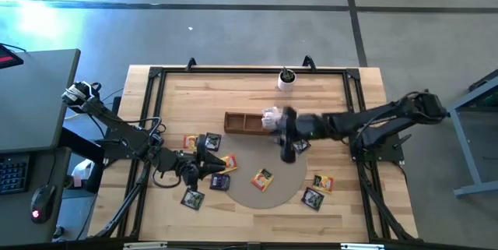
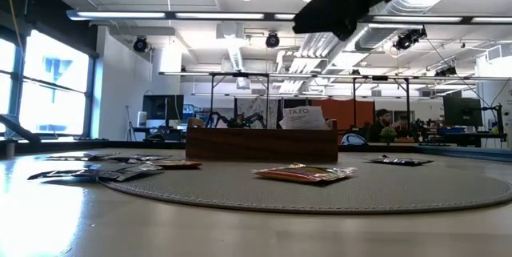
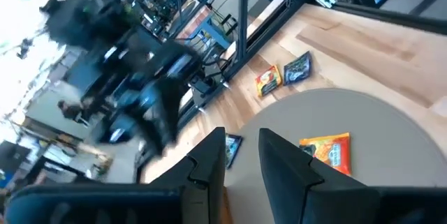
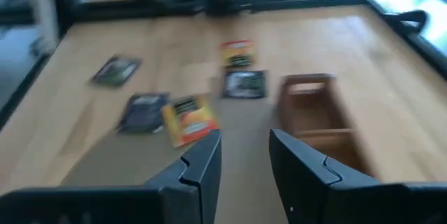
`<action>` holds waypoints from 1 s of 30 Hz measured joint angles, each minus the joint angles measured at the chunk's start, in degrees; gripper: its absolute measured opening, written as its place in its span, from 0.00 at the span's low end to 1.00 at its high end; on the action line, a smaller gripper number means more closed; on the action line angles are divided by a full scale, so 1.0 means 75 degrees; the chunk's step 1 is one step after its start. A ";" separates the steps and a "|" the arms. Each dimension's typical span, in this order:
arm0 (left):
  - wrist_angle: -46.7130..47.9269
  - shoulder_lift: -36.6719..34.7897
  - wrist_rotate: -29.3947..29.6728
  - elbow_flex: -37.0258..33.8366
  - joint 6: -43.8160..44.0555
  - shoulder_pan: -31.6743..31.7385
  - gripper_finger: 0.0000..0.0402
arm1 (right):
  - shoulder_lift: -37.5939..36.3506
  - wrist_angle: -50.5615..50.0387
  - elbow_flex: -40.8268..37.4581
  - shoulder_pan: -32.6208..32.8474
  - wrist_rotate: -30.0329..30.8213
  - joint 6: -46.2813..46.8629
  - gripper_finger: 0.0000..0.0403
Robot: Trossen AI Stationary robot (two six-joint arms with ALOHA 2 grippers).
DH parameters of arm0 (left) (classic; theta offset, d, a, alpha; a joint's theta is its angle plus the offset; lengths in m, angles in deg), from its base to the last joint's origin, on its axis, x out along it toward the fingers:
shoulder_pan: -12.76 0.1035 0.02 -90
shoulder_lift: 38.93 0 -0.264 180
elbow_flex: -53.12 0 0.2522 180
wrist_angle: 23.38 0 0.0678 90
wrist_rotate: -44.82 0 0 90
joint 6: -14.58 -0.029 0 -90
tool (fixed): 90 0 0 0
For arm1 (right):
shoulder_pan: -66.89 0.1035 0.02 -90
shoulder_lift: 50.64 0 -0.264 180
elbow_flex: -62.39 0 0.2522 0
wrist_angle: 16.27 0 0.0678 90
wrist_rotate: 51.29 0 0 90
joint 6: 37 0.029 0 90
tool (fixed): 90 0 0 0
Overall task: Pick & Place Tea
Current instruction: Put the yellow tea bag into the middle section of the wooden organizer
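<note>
Pale wood, grey mat, and bright and dark sachets

In the high view the table [image 1: 342, 203] is pale blond wood edged by a black frame [image 1: 156, 75]; a round grey mat [image 1: 268, 195] fills the lower centre. On it, an orange sachet [image 1: 262, 179] with a dark print lies centre; lower right, a yellow-orange sachet [image 1: 323, 182] and a dark, green-printed sachet [image 1: 313, 198]; lower left, another dark sachet [image 1: 192, 198]. The tray [image 1: 243, 123] at centre is dark brown wood with a whitish sachet [image 1: 270, 117] at its right end. The small cup [image 1: 286, 82], upper centre, is white with green. Both arms are black.
</note>
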 joint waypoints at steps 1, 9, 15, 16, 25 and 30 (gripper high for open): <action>-0.0002 0.0000 0.0137 0.0000 0.0159 0.0000 0.21 | 0.0030 -0.0011 0.0000 0.0228 0.0091 -0.0212 0.29; -0.0055 0.0000 0.3113 0.0000 0.3556 0.0006 0.21 | 0.0095 0.0125 0.0000 0.1213 0.0196 -0.2419 0.29; 0.0035 0.0000 0.2714 0.0000 0.5139 0.0006 0.21 | 0.0092 0.0068 0.0006 0.1148 0.0717 -0.1613 0.29; 0.0125 -0.0003 0.2551 0.0000 0.5375 0.0009 0.21 | 0.0094 -0.0173 0.0003 0.1150 0.0710 -0.1512 0.29; 0.2096 0.0000 0.1278 0.0000 0.7686 0.1228 0.21 | 0.1136 -0.1987 0.1313 0.1859 0.0388 -0.1769 0.26; 0.2538 0.0189 -0.0011 0.0000 0.7992 0.2164 0.21 | 0.2215 -0.5666 0.2853 0.1880 0.0413 -0.1209 0.21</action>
